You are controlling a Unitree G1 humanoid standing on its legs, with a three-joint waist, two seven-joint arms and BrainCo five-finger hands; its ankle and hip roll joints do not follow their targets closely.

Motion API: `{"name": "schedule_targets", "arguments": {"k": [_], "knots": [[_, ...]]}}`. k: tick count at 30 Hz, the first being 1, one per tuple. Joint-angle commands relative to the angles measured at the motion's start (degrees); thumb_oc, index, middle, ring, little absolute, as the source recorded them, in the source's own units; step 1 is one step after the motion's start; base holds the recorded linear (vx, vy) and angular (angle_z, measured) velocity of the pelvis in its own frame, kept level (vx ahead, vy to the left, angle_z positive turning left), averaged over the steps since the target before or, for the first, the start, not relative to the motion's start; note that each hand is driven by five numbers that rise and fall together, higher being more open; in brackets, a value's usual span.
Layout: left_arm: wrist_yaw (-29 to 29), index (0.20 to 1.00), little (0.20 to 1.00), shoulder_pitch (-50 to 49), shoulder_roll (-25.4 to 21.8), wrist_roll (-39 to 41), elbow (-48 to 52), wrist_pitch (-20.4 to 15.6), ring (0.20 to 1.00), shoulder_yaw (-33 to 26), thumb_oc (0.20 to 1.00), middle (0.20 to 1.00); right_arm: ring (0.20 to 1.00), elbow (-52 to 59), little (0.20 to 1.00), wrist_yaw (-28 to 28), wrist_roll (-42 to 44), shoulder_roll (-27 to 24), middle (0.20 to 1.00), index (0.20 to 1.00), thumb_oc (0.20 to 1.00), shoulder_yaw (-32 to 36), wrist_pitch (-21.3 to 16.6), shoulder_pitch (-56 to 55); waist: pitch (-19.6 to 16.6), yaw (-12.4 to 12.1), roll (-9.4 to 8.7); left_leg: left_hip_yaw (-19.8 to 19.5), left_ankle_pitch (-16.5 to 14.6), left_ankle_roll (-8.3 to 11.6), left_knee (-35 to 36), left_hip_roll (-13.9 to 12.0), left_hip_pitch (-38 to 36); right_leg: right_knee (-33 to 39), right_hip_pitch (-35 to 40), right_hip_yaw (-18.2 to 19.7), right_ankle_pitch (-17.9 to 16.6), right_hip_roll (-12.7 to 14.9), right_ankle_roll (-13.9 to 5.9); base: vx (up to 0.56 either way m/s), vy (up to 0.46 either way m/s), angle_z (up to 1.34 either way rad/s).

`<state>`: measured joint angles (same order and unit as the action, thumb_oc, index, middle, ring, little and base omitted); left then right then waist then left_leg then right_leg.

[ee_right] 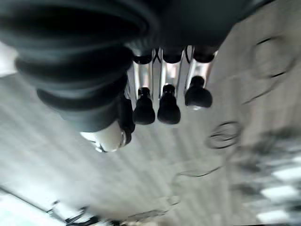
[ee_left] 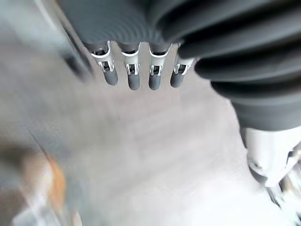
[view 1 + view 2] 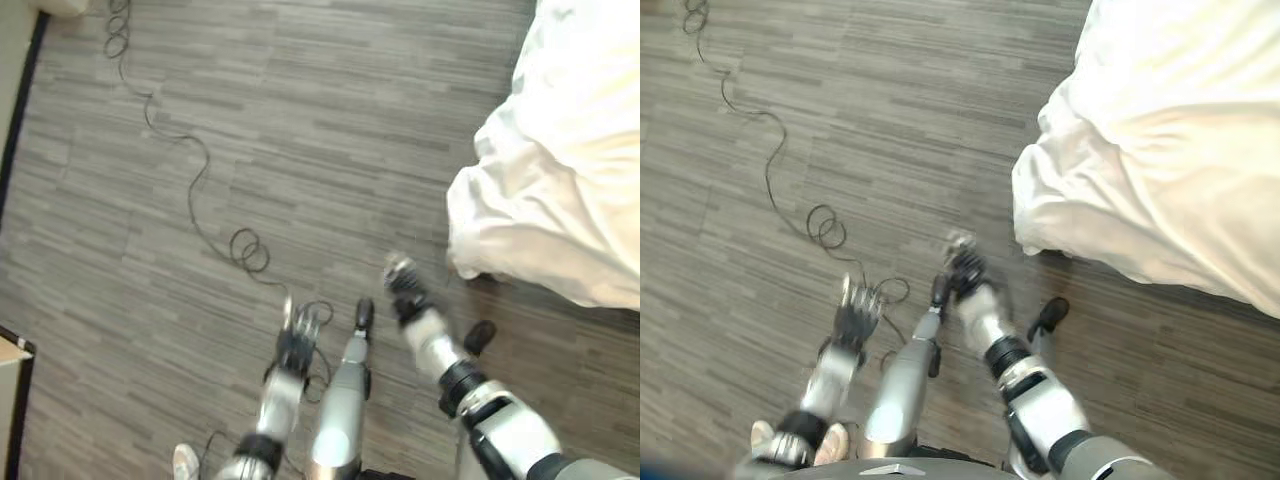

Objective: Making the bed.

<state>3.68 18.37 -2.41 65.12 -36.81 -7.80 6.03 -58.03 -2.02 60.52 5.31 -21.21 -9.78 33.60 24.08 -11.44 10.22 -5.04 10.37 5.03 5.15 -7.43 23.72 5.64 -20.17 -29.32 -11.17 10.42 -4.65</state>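
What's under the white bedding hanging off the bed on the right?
The white bedding drapes down to the grey wood-pattern floor, with a dark gap at its lower edge. The bed frame and mattress beneath are covered, so they cannot be seen.

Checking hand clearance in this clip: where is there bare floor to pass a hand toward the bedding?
Bare floor stretches ahead of both hands, left of the white duvet. The right hand has open floor up to the duvet's hanging edge. Left hand is free.

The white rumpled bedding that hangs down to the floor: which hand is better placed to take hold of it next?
Probably the right hand. It is the one nearer the hanging corner of the white rumpled bedding, over the grey wood-pattern floor. The left hand, fingers straight, hangs farther from the bed. Neither holds anything.
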Motion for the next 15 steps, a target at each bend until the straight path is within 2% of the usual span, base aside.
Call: {"name": "schedule_targets", "arguments": {"k": [1, 3, 4, 5, 6, 8, 9, 10, 11, 13, 15], "knots": [[0.52, 1.000, 1.000, -6.59, -4.58, 0.66, 3.42, -1.68, 1.000, 2.57, 1.000, 1.000, 0.200, 3.29, 0.200, 0.93, -5.23, -0.40, 0.200, 0.200, 0.200, 5.00, -1.62, 4.83, 2.58, -1.22, -2.66, 6.78, -7.16, 4.70, -0.15, -0.23, -4.63, -2.99, 3.72, 1.09, 8.72, 3.76, -5.41, -0.02, 0.020, 0.28], [1.71, 1.000, 1.000, -8.91, -5.11, -0.55, 4.72, -1.44, 1.000, 2.35, 1.000, 1.000, 0.200, 3.79, 0.200, 0.47, -10.19, -1.92, 0.200, 0.200, 0.200, 4.02, -1.36, 4.57, 2.22, -1.69, -3.17, 6.78, -7.28, 4.46, -0.15, -0.10, -5.31, -2.86, 4.65, 1.10, 8.67, 3.88, -5.40, -0.02, 0.032, 0.13], [1.94, 1.000, 1.000, -9.74, -5.25, -1.63, 5.14, -1.55, 1.000, 2.26, 1.000, 1.000, 0.501, 4.99, 0.501, -0.22, -14.37, -2.94, 0.501, 0.501, 0.501, 2.83, -1.32, 3.74, 1.82, -1.76, -3.65, 6.94, -7.42, 4.31, -0.15, -0.07, -6.15, -2.75, 5.39, 1.20, 8.59, 3.87, -5.43, -0.01, 0.039, 0.06], [2.30, 1.000, 1.000, -10.63, -5.56, -2.54, 5.80, -1.78, 1.000, 1.75, 1.000, 1.000, 0.501, 6.92, 0.501, -0.45, -18.76, -4.38, 0.501, 0.501, 0.501, 1.24, -1.36, 2.67, 1.39, -1.67, -4.36, 7.13, -7.53, 4.20, -0.15, -0.15, -6.88, -2.63, 6.04, 1.39, 8.52, 3.84, -5.41, 0.00, 0.041, 0.03], [2.16, 1.000, 1.000, -11.49, -5.64, -3.77, 6.85, -2.07, 1.000, 1.38, 1.000, 1.000, 1.000, 9.62, 1.000, -1.02, -22.81, -5.29, 1.000, 1.000, 1.000, -0.53, -1.20, 0.72, 0.89, -1.46, -5.03, 7.48, -7.78, 4.00, -0.15, -0.29, -7.85, -2.43, 6.85, 1.76, 8.53, 3.73, -5.33, 0.01, 0.041, -0.03], [0.97, 1.000, 1.000, -11.64, -5.92, -6.05, 8.62, -2.74, 1.000, 0.53, 1.000, 1.000, 1.000, 14.97, 1.000, -1.02, -29.63, -7.62, 1.000, 1.000, 1.000, -3.63, -0.64, -3.02, -0.33, -0.29, -7.10, 8.58, -8.40, 3.57, -0.15, -0.75, -10.25, -2.19, 8.40, 2.71, 8.49, 3.45, -5.23, 0.05, 0.043, -0.10], [0.30, 1.000, 1.000, -12.23, -6.41, -6.86, 11.03, -2.71, 1.000, -0.53, 1.000, 1.000, 1.000, 20.10, 1.000, -0.92, -35.17, -10.37, 1.000, 1.000, 1.000, -4.65, -0.11, -5.99, -1.55, 0.88, -8.94, 9.74, -9.12, 3.11, -0.15, -0.96, -12.63, -2.02, 10.10, 3.44, 8.58, 2.99, -5.16, 0.06, 0.035, -0.18], [0.26, 1.000, 1.000, -12.35, -6.37, -6.89, 11.11, -2.69, 1.000, -0.52, 1.000, 1.000, 1.000, 20.27, 1.000, -0.98, -35.23, -10.39, 1.000, 1.000, 1.000, -4.71, -0.03, -6.17, -1.55, 0.87, -8.92, 9.79, -9.15, 3.11, -0.15, -0.96, -12.74, -1.99, 10.20, 3.49, 8.58, 2.98, -5.16, -0.03, 0.059, -0.37], [-0.21, 1.000, 1.000, -12.64, -6.87, -7.45, 12.96, -2.92, 1.000, -1.36, 1.000, 1.000, 1.000, 24.37, 1.000, -0.53, -37.49, -12.59, 1.000, 1.000, 1.000, -4.73, 0.16, -8.28, -2.11, 2.05, -10.24, 10.83, -8.40, 2.44, -0.15, -0.73, -13.58, -1.98, 10.51, 3.36, 7.68, 3.34, -4.79, -0.02, 0.047, -0.47], [-1.16, 1.000, 1.000, -13.14, -7.91, -9.14, 14.72, -3.02, 1.000, -2.58, 1.000, 1.000, 1.000, 30.80, 1.000, 0.85, -41.44, -16.21, 1.000, 1.000, 1.000, -4.47, 0.50, -13.20, -4.03, 4.02, -12.17, 12.16, -9.22, 1.77, -0.15, -1.09, -16.28, -1.90, 12.18, 4.45, 8.03, 2.84, -4.76, 0.06, 0.052, -0.45], [-2.19, 1.000, 1.000, -13.06, -9.26, -11.17, 15.88, -3.54, 1.000, -3.71, 1.000, 1.000, 1.000, 35.44, 1.000, 2.12, -41.74, -18.82, 1.000, 1.000, 1.000, -2.29, 0.21, -18.94, -6.24, 6.57, -13.67, 13.72, -10.21, 1.37, -0.15, -1.28, -19.25, -1.95, 13.70, 5.91, 8.45, 2.38, -4.93, 0.11, 0.069, -0.40]]}}
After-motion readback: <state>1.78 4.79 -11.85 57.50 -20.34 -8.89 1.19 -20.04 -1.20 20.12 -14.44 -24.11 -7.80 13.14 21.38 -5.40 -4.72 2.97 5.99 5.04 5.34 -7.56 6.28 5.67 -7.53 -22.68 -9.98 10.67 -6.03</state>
